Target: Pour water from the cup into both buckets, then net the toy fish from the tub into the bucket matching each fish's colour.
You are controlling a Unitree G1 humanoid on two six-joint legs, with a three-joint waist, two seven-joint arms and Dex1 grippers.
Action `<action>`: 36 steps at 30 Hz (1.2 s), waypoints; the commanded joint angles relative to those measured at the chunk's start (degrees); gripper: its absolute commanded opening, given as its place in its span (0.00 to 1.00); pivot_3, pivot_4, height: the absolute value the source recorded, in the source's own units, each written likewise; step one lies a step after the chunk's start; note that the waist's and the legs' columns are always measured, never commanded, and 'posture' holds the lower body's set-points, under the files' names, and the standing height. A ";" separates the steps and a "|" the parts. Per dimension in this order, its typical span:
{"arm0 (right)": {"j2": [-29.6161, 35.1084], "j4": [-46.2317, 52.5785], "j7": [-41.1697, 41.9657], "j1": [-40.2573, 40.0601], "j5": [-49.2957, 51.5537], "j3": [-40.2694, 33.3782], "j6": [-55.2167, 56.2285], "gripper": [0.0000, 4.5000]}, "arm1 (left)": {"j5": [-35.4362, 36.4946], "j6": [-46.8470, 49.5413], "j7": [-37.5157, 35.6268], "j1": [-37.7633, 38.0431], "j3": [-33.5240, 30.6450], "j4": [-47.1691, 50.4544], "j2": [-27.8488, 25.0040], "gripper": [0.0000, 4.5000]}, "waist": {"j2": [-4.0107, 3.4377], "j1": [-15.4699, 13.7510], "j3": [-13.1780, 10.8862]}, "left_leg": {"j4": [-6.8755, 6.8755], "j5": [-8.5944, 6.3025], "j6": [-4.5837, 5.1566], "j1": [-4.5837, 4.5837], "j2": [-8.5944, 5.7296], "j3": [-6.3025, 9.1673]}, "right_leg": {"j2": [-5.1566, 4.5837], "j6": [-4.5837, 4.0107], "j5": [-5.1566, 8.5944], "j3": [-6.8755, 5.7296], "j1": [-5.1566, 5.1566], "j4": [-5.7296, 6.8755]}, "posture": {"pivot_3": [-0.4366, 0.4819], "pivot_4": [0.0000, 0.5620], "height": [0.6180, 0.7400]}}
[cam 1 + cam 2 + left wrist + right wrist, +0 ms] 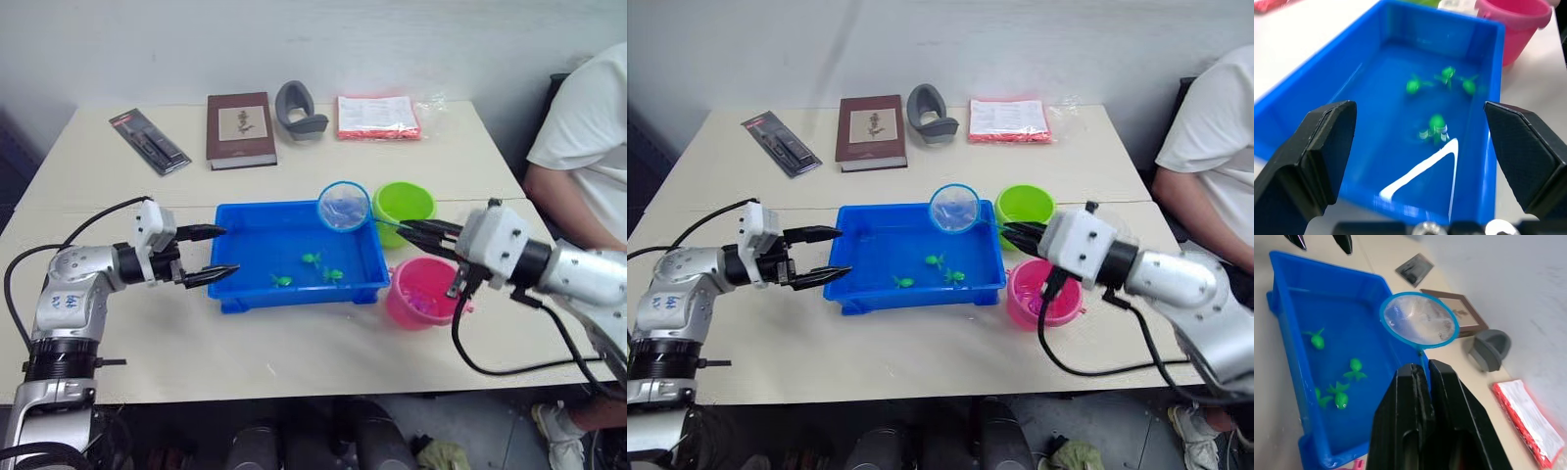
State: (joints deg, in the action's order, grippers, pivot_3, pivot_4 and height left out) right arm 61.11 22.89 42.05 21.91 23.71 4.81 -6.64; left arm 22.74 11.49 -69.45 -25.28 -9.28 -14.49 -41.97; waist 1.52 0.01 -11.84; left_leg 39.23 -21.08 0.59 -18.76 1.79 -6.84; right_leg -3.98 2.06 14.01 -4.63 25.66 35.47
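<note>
The blue tub [294, 299] sits mid-table with several green toy fish [312, 258] in shallow water. My right gripper [407, 229] is shut on the thin handle of a small net [344, 206]. The net's blue hoop hangs tilted over the tub's far right corner, and its mesh looks empty. The lime green bucket [404, 203] stands just right of that corner. In front of it stands the pink bucket [423, 294], with something pink inside. My left gripper [229, 251] is open at the tub's left end, holding nothing. The cup is out of view.
Along the table's far edge lie a black packet [149, 141], a brown book [240, 129], a grey curved object [299, 110] and a red-and-white packet [377, 117]. A person in a white shirt [588, 147] sits at the table's right end.
</note>
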 commanded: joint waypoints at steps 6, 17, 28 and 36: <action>-2.71 -19.67 16.88 16.57 -25.57 14.12 15.94 0.00 | 1.03 3.48 1.02 0.07 -0.61 6.13 -2.74 0.99 | 0.01 0.21 0.02 | 0.21 -0.08 0.26 -0.57 -0.13 -0.09 | -0.19 0.13 -0.08 -0.16 0.37 0.07 | 0.48 0.27 1.00; -7.82 -30.04 23.99 26.67 -38.61 18.78 18.88 0.00 | 0.96 4.69 1.01 2.44 -1.53 8.30 -5.22 0.99 | -0.02 0.38 0.01 | 0.95 -0.11 0.18 -1.32 -0.04 -0.02 | -0.20 0.11 -0.10 -0.30 1.01 0.39 | 0.48 0.27 1.00; -14.73 -29.33 32.66 32.19 -38.85 20.35 14.17 0.00 | 0.80 2.87 -3.60 1.34 -1.04 3.17 -8.78 0.99 | -0.03 0.32 0.02 | 0.95 -0.10 0.23 -1.44 -0.06 0.09 | -0.24 0.08 -0.12 -0.49 1.02 0.50 | 0.48 0.27 1.00; -14.11 -24.01 35.30 29.06 -36.31 18.55 9.47 0.00 | 1.06 1.61 -6.37 0.63 -1.15 0.59 -9.68 0.99 | -0.03 0.29 0.02 | 0.96 -0.10 0.22 -1.46 -0.06 0.12 | -0.24 0.09 -0.12 -0.56 1.01 0.50 | 0.48 0.27 1.00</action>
State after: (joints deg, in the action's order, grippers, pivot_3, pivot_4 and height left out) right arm 46.24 -3.29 76.90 50.79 -13.68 25.96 3.48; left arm 23.09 14.07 -75.07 -24.48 -9.14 -14.42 -50.69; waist 1.49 0.30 -11.82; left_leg 40.19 -21.19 0.81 -20.21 1.74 -6.71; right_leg -4.22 2.14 13.90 -5.19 26.67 35.98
